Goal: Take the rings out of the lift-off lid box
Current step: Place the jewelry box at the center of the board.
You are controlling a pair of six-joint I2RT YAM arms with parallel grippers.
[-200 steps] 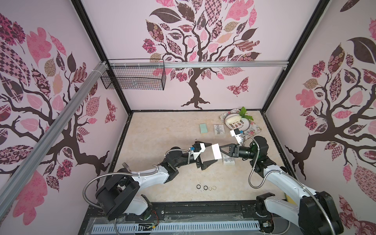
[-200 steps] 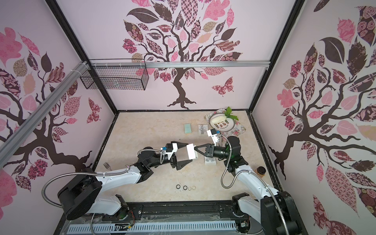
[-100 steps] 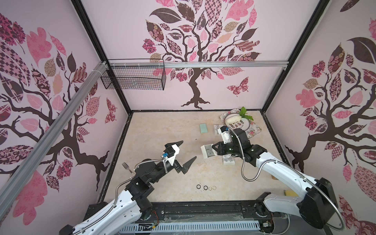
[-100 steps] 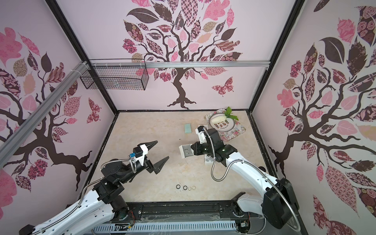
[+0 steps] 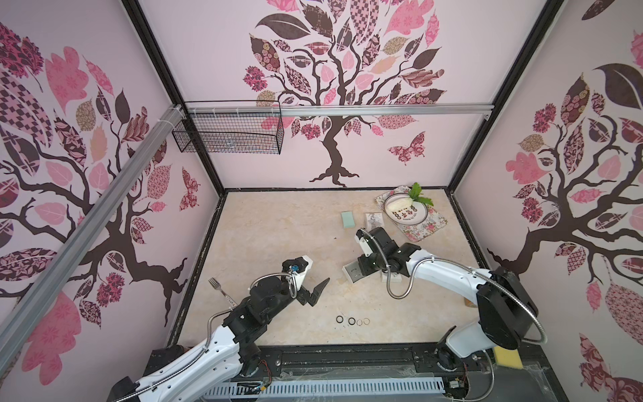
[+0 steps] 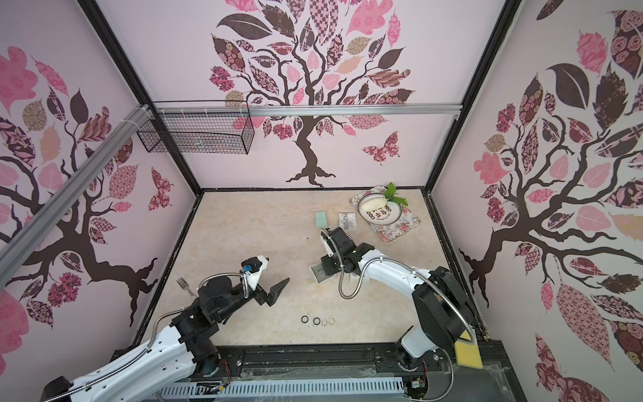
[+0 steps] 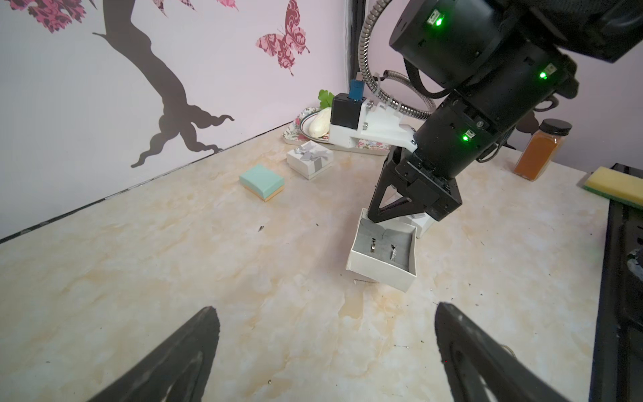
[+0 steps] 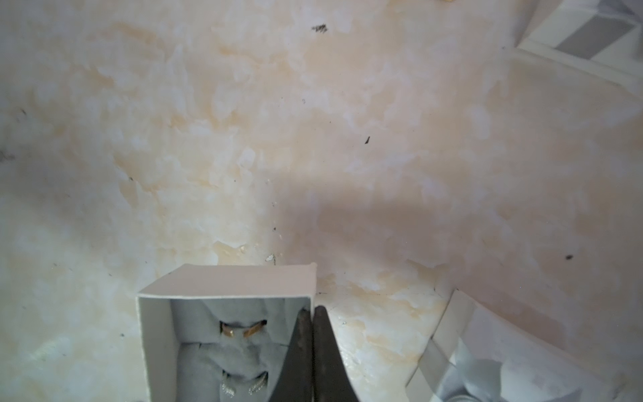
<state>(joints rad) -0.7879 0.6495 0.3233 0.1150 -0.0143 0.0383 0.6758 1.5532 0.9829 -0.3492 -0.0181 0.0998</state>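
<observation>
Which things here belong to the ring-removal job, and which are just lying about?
Job: open white box, held by the right gripper; two rings in it; four rings on the table; ribboned lid.

Lying about: teal box, closed gift box, floral tray, fork, spice jar, sponge.

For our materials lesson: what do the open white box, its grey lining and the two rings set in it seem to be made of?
White box: probably thin card, matte; crisp folded corners, thin cut rim.
Grey lining: soft velvet-like fabric or foam; fuzzy, dull, slit to hold rings.
Gold ring: likely polished metal; warm shine.
Silver ring: likely metal, perhaps stone-set; pale, speckled glints.
</observation>
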